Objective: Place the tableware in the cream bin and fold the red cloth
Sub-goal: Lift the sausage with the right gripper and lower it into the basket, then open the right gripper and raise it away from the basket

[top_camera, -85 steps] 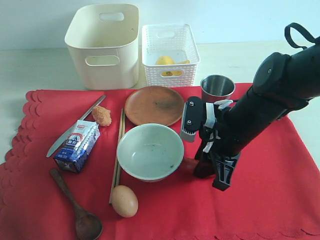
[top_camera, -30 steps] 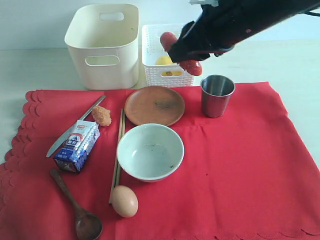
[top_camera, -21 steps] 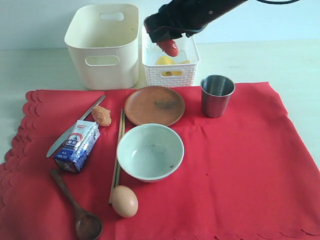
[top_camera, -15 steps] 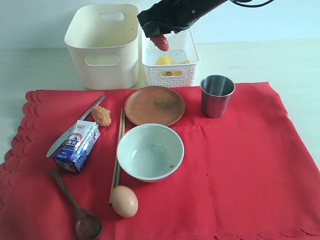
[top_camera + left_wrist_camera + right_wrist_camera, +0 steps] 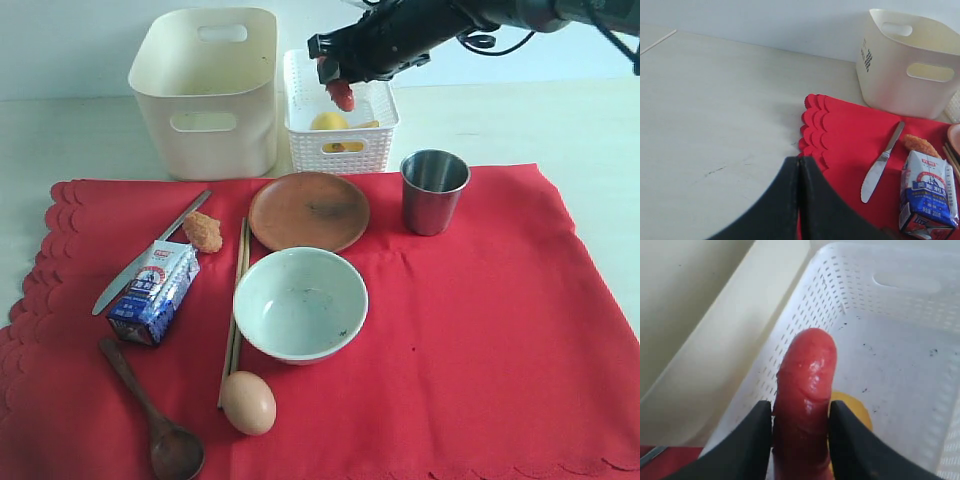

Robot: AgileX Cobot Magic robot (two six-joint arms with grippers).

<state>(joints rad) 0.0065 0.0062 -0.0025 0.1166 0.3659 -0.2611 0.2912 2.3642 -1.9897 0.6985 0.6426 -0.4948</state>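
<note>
Currently, right gripper (image 5: 336, 78): sausage (image 5: 342, 97) is gripped above the basket (image 5: 345, 150).
Left gripper (image 5: 799, 172): jaws are pressed together, nothing held.

Red cloth (image 5: 480, 330) spread flat, bowl (image 5: 300, 303), plate (image 5: 308, 210), cup (image 5: 434, 190), knife (image 5: 150, 252), chopsticks (image 5: 237, 310), spoon (image 5: 155, 415) on it, cream bin (image 5: 160, 140) behind

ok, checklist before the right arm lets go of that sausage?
1. Grip: right fingers clamp the red sausage from both sides. ok
2. Over the white lattice basket, not the cream bin: wrist view shows basket floor below. ok
3. Landing spot: yellow food lies under or beside the sausage; it may roll off. cannot tell
4. Drop height above basket floor. cannot tell
5. Other arm: left fingers shut, empty, by the red cloth edge, clear of the basket. ok
6. Tableware binned: white bowl and steel cup sit on the cloth. not ok
</note>
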